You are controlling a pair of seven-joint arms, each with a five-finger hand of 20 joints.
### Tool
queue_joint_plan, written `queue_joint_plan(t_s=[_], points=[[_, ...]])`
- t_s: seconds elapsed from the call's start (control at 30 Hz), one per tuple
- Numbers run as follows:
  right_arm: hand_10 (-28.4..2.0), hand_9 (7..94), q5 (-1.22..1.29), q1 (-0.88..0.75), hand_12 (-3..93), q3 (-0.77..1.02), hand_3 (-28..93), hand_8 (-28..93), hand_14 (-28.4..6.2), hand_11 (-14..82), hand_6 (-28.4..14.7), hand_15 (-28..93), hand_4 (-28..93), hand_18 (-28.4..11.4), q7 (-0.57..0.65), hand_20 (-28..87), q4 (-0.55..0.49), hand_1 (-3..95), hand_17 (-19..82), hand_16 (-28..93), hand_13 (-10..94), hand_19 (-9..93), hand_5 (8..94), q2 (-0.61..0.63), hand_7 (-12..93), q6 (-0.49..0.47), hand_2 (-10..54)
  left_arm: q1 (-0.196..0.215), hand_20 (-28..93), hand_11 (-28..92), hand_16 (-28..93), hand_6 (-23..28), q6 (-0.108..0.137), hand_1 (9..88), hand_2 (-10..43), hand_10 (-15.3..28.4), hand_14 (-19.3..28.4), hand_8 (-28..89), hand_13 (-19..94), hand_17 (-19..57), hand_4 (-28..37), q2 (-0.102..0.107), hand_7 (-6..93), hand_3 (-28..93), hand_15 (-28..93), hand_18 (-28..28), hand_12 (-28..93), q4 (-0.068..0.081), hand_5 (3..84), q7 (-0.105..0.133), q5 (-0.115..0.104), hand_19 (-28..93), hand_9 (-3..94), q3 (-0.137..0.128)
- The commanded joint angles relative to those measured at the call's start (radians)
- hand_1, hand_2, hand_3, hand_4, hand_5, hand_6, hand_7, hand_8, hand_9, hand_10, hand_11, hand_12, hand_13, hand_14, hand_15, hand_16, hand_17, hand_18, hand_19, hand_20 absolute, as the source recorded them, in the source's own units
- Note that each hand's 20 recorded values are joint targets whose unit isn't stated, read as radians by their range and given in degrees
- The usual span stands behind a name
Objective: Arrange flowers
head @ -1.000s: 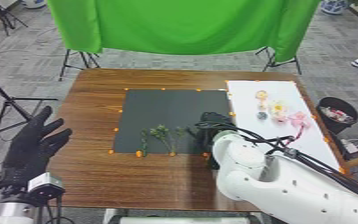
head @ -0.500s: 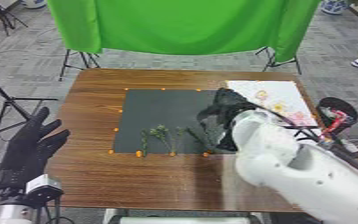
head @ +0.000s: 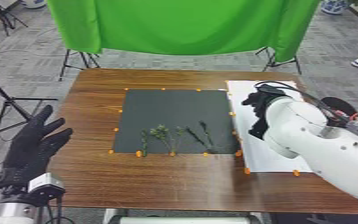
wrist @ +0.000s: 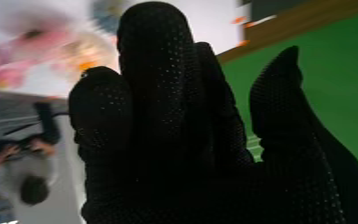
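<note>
2 thin, dark green stems (head: 207, 133) lie toward the right of the stem group on the near part of the square dark grey mat (head: 162, 110), with a leafy light green sprig (head: 161, 133) to their left and another slim green stem (head: 143, 142) farther left. The mat rests on the brown wooden surface (head: 158, 182), and the white rectangular sheet (head: 269, 160) lies to its right. Over that sheet is the right hand in its black fabric glove (head: 260, 102), released, its fingers straight and its thumb apart, grasping nothing. In the right wrist view, soft pink petalled flowers (wrist: 39, 39) and a pale orange flower (wrist: 85, 53) lie on the white sheet, blurred. The left hand, also in black fabric (head: 29, 150), is relaxed and spread at the left edge, holding nothing. The greenery part of the arrangement looks laid out, so I judge the task partly done; the blooms on the sheet are what is left, probably to be set above the stems. Picking a bloom calls for a light pinch, since petals could crumple or a stem could be nudged.
</note>
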Motion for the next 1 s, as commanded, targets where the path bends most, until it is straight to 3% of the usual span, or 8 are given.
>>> queue_joint_plan(t_s=[0.03,0.23,0.27,0.37,0.5,0.8,0.83,1.0], points=[[-20.8,78.7,0.023,0.015,14.2,-0.007,79,-9,-10.7,17.7,-7.0,50,-24,-11.3,0.028,2,0.055,25.7,64,13,86,93,60.2,0.026,12,-0.001,15.7,-0.001,2,24,-13,6.9,0.007,29.7,7.0,17.9,27.0,-8,20,-9.7,-20.6,0.007,8.0,64,57,27.6,11,0.0,30.9,0.014,-0.012,49,26.6,0.013],[-20.9,78.6,0.067,0.032,14.3,-0.016,78,-9,-11.0,17.5,-6.4,50,-24,-11.4,0.026,2,0.102,25.4,64,13,85,93,58.6,0.007,11,-0.026,14.9,-0.007,2,24,-13,6.9,0.007,29.7,7.0,17.8,27.0,-8,20,-9.7,-20.4,0.009,8.1,64,57,27.6,11,0.003,30.9,0.02,-0.017,49,26.6,0.018],[-20.9,78.4,0.073,0.03,14.3,-0.017,78,-9,-11.1,17.5,-6.2,50,-24,-11.5,0.036,2,0.104,25.2,63,13,85,93,58.2,0.009,11,-0.023,14.8,-0.022,2,24,-13,6.9,-0.002,29.8,7.0,17.8,27.0,-8,19,-9.7,-20.5,-0.009,8.1,64,57,27.5,11,0.005,30.9,-0.009,0.003,49,26.6,0.02],[-20.9,78.2,0.076,0.046,14.3,-0.029,77,-9,-11.3,17.5,-6.0,50,-24,-11.7,0.039,2,0.126,25.1,63,13,85,93,57.4,-0.001,11,-0.034,14.7,-0.02,2,24,-13,6.9,0.002,29.8,7.0,17.9,27.0,-8,19,-9.7,-20.5,0.004,8.0,64,57,27.5,11,0.006,30.9,0.008,-0.011,49,26.6,0.024],[-20.8,78.0,0.085,0.053,14.4,-0.038,77,-9,-11.5,17.5,-5.4,50,-23,-12.0,0.042,1,0.142,25.0,63,13,85,93,56.0,-0.006,10,-0.044,14.3,-0.037,2,24,-12,6.9,-0.01,29.8,7.0,17.9,27.0,-8,19,-9.7,-20.5,-0.022,8.0,64,57,27.5,11,0.009,30.9,-0.022,0.013,49,26.6,0.027],[-20.4,77.4,0.074,0.052,14.3,-0.066,75,-10,-12.4,17.4,-3.5,50,-23,-12.4,0.035,-2,0.151,27.5,62,13,84,93,54.5,-0.032,11,-0.085,10.9,-0.034,2,24,-12,6.9,-0.001,29.8,7.0,17.7,27.0,-8,19,-9.7,-20.5,-0.003,8.1,64,57,27.4,11,0.01,30.9,0.002,-0.007,49,26.6,0.035],[-20.4,77.4,0.071,0.039,14.3,-0.061,75,-10,-12.5,17.4,-3.4,50,-22,-12.6,0.042,-3,0.147,27.9,62,13,84,93,54.7,-0.034,11,-0.085,10.6,-0.04,2,24,-12,6.9,-0.008,29.8,7.0,17.7,27.0,-8,19,-9.6,-20.5,-0.013,8.1,64,57,27.4,11,0.012,30.9,-0.02,0.004,49,26.6,0.034],[-20.1,77.2,0.063,0.032,14.3,-0.074,75,-10,-13.0,17.2,-3.6,48,-22,-12.6,0.048,-8,0.151,29.9,61,12,83,93,55.8,-0.045,12,-0.097,8.3,-0.049,2,24,-12,6.9,-0.008,29.8,7.0,17.9,27.0,-8,19,-9.7,-20.5,-0.013,8.2,64,57,27.5,11,0.012,30.9,-0.022,0.008,49,26.6,0.037]])
